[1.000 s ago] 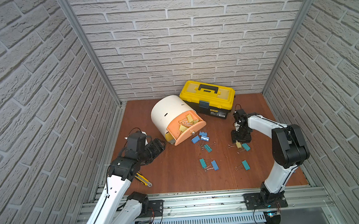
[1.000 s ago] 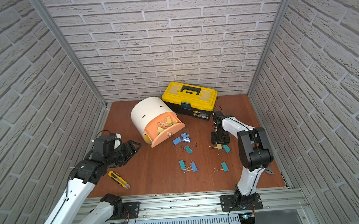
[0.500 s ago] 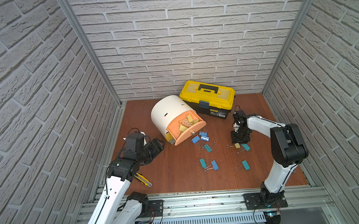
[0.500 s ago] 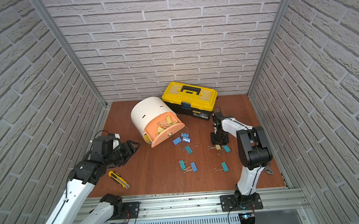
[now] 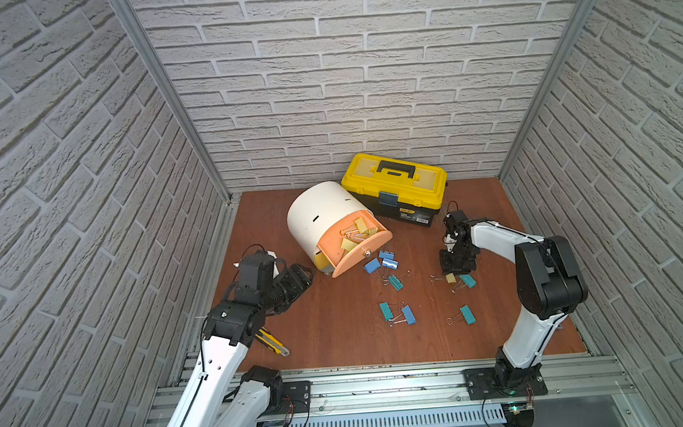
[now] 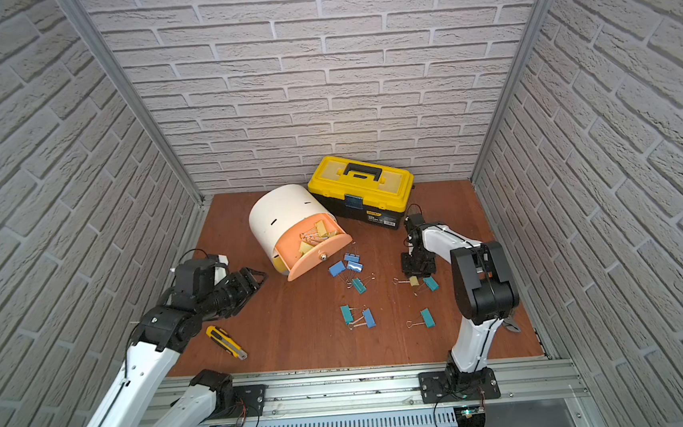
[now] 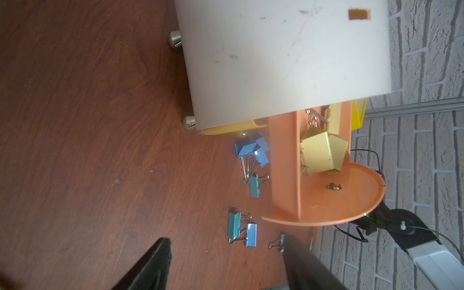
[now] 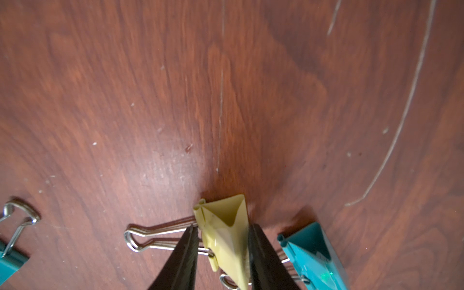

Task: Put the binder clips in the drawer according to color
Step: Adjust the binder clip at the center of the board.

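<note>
Pale yellow clip sits pinched in the right hand on the counter, right of the open peach drawer. A teal clip just beside it could snag the wire loops and ride along. The left hand hangs spread, empty.

we see wide bare floor between the left gripper and the scattered clips, free to pass. the pulled-out peach drawer stands just beside the blue clips, so room there is narrow. a teal clip lies just beside the yellow clip, crowding one finger of the right gripper. the toolbox closes the back.
</note>
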Motion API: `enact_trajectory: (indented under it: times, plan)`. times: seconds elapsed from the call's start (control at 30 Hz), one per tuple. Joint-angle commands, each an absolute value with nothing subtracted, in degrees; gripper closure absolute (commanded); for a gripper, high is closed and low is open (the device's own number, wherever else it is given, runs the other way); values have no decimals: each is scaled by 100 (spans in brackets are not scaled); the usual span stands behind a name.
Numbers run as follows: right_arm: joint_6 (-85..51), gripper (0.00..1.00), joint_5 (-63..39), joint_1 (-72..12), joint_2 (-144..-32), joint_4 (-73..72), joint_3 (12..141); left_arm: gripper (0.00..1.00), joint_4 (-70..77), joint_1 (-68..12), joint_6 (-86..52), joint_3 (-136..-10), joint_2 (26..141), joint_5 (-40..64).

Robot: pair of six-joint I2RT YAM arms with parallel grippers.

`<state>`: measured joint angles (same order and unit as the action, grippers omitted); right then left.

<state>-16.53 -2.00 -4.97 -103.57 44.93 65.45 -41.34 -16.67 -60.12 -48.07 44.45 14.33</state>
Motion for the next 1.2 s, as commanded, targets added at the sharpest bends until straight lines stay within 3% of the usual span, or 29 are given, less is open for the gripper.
enact_trajectory:
  times: [0.0, 0.27, 0.4, 0.7, 0.9, 1.17]
  plan:
    - [-1758, 66, -193, -527, -10410, 4456, 6390, 25, -3972, -1635, -5985, -4728, 4392, 1451]
    - [-1747, 69, -152, -531, -10506, 4466, 6390, 25, -3977, -1639, -5977, -4762, 4403, 1433]
    - [-1723, 75, -197, -527, -10470, 4476, 6389, 25, -3972, -1636, -5985, -4756, 4411, 1417]
    - [-1973, 81, -900, -532, -10001, 4474, 6383, 25, -3903, -1641, -5954, -4860, 4539, 1411]
    - [-2269, 80, -1505, -561, -9760, 4358, 6163, 25, -3824, -1636, -5973, -4860, 4588, 1406]
    - [-2521, 68, -1799, -919, -9463, 4142, 5661, 25, -3817, -1642, -6003, -4851, 4553, 1380]
